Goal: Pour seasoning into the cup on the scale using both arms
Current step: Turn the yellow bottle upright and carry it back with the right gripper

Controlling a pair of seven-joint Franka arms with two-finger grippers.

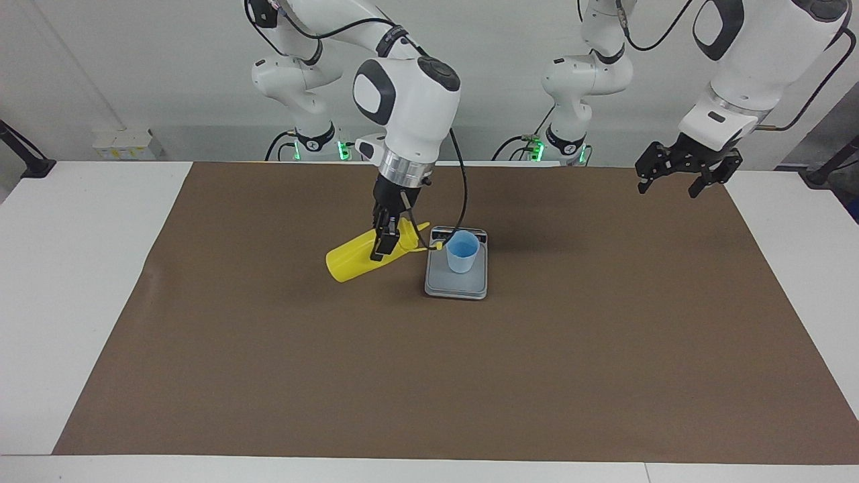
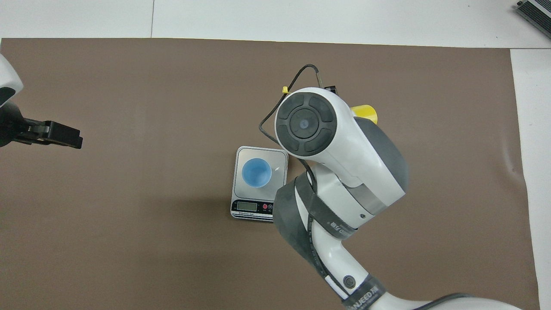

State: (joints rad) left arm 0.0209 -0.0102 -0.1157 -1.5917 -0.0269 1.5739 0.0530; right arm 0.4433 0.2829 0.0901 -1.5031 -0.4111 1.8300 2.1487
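Note:
The light blue cup (image 1: 463,252) (image 2: 256,172) stands on the silver-grey scale (image 1: 456,285) (image 2: 277,161) at the middle of the mat. My right gripper (image 1: 386,240) is shut on the yellow seasoning bottle (image 1: 352,257), which hangs tilted, almost on its side, just off the scale toward the right arm's end. Its nozzle points up and past the cup and its tethered cap (image 1: 439,246) dangles high above the table, away from the cup. In the overhead view the right arm's wrist hides this gripper, and only the bottle's base (image 2: 365,114) shows. My left gripper (image 1: 671,186) (image 2: 71,138) waits open over the mat's edge at the left arm's end.
A brown mat (image 1: 268,369) covers most of the white table (image 1: 67,268). The scale's display strip (image 2: 252,207) faces the robots. A black cable (image 2: 297,75) loops off the right wrist. A grey device (image 2: 536,13) sits at the table's corner farthest from the robots.

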